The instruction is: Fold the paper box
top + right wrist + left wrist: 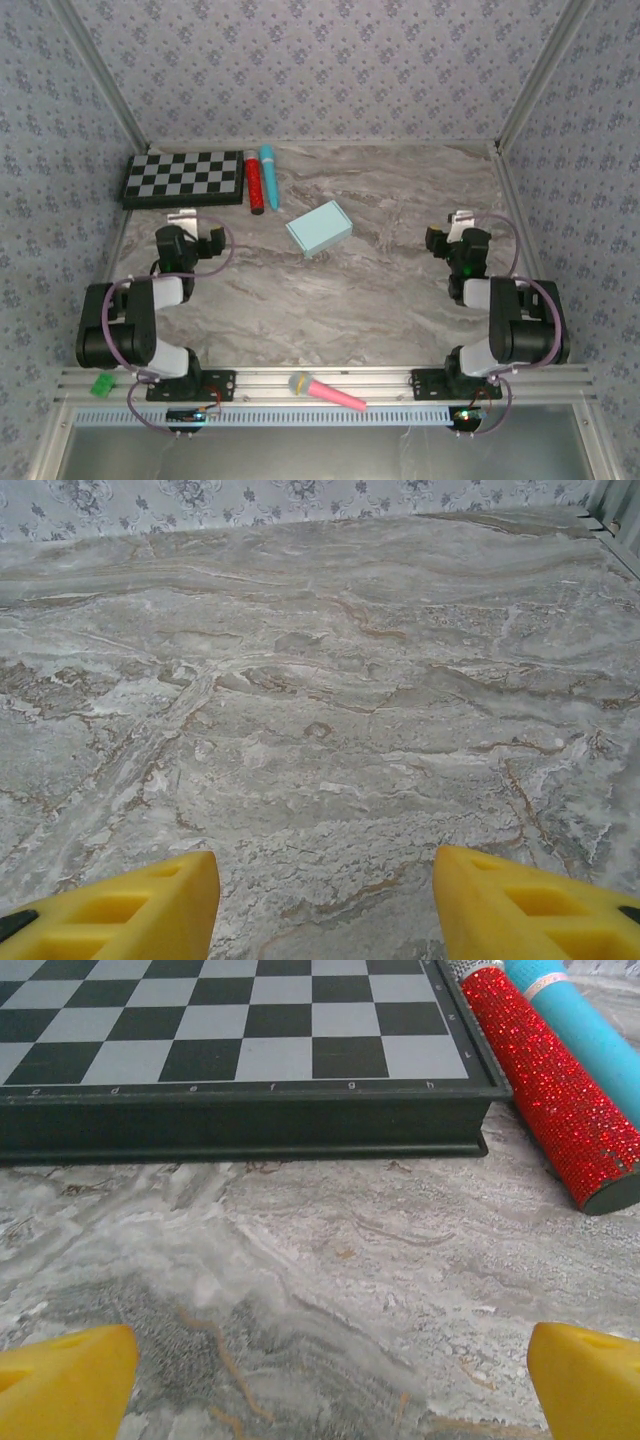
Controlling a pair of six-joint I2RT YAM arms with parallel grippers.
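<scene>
We find the pale aqua-blue card paper box point(319, 229) standing closed and rectangular, right of the black-and-white checkerboard point(184, 178) and nearer to us. We judge the folding finished. Our left gripper point(330, 1390), just before the checkerboard, gapes wide and empty. Our right gripper point(325, 900), far to the checkerboard's right, is parted and holds nothing. The next move calls only for checking the flaps.

bright, even light casts only faint shadows. the overhead view is slightly soft, the wrist views sharper.
</scene>
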